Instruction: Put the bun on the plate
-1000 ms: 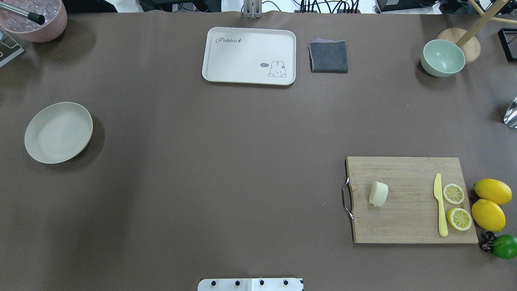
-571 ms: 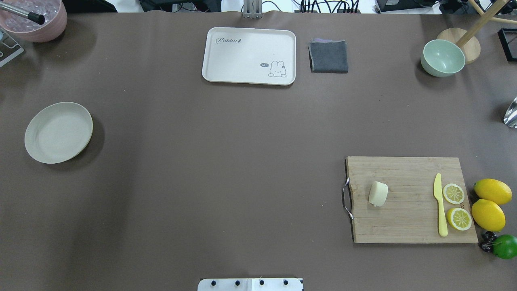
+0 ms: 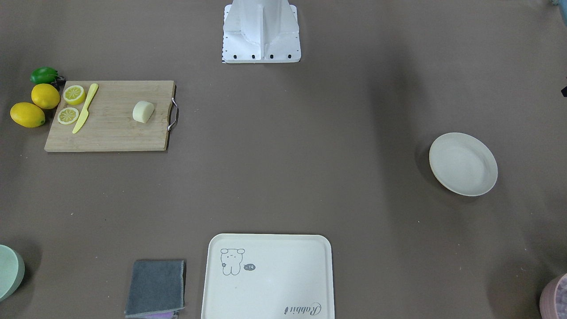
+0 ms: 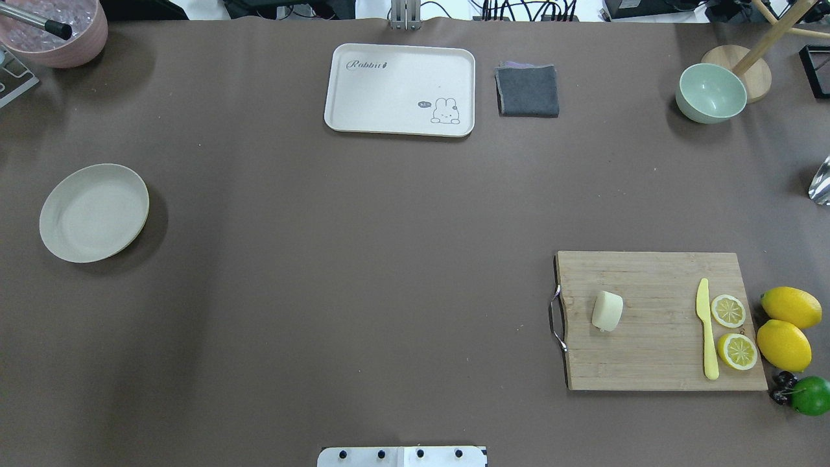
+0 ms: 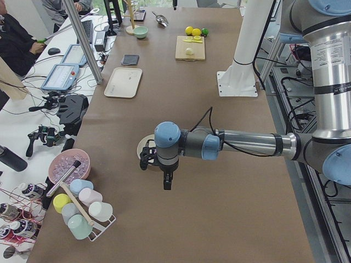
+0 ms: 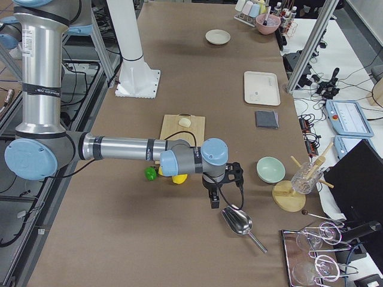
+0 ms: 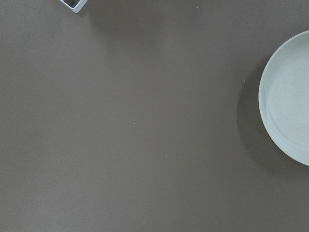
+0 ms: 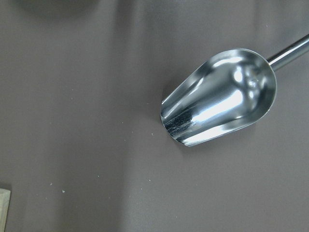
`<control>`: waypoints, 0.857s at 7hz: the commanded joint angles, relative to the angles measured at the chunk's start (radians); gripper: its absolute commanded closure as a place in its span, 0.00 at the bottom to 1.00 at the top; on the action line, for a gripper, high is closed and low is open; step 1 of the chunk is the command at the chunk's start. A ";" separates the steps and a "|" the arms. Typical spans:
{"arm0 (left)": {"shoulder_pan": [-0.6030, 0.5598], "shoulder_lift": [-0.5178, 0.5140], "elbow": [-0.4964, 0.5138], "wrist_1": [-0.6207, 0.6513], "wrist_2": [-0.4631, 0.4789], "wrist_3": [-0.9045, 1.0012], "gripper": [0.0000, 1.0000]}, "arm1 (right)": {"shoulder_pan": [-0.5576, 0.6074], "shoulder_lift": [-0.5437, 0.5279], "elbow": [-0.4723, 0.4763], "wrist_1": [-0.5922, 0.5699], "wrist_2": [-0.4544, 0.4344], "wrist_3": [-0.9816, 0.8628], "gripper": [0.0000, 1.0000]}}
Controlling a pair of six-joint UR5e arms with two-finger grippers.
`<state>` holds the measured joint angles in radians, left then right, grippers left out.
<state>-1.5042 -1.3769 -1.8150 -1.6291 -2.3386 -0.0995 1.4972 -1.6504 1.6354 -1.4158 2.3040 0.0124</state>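
The bun (image 4: pixel 607 311), a pale cream chunk, lies on the wooden cutting board (image 4: pixel 655 350) near its handle end; it also shows as the bun (image 3: pixel 143 111). Far across the table stands the round off-white plate (image 4: pixel 94 213), bare, whose rim also shows as the plate (image 7: pixel 289 96) at the right of the left wrist view. Only the side views show my grippers. The left gripper (image 5: pixel 166 182) hangs next to the plate (image 5: pixel 143 147). The right gripper (image 6: pixel 213 200) hangs beyond the board, above a metal scoop (image 8: pixel 217 96). Whether either is open or shut I cannot tell.
On the board lie a yellow knife (image 4: pixel 707 331) and two lemon slices (image 4: pixel 728 311); whole lemons (image 4: pixel 788 324) and a lime (image 4: pixel 810 395) sit beside it. A cream tray (image 4: pixel 400 89), grey cloth (image 4: pixel 528 90) and green bowl (image 4: pixel 711 93) line the far edge. A pink bowl (image 4: pixel 55 32) is far left.
Nothing on the table has moved. A grey shape at the overhead view's upper left edge has drawn back slightly.
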 commanded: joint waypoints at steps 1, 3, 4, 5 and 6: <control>-0.002 -0.001 0.002 0.000 -0.001 0.000 0.02 | 0.000 0.004 0.000 -0.019 -0.003 -0.002 0.00; -0.002 -0.004 0.000 -0.002 0.001 0.000 0.02 | 0.000 -0.008 0.000 -0.015 0.003 -0.002 0.00; -0.002 -0.004 -0.001 -0.002 0.001 0.001 0.02 | 0.000 -0.009 0.000 -0.015 0.006 0.000 0.00; -0.002 -0.002 -0.007 -0.003 0.001 0.004 0.02 | 0.000 -0.009 -0.002 -0.014 0.002 0.001 0.00; -0.002 -0.004 -0.010 -0.003 0.001 0.004 0.02 | 0.000 -0.012 0.000 -0.011 0.000 0.000 0.00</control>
<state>-1.5064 -1.3799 -1.8210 -1.6316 -2.3378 -0.0963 1.4972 -1.6601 1.6346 -1.4295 2.3062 0.0127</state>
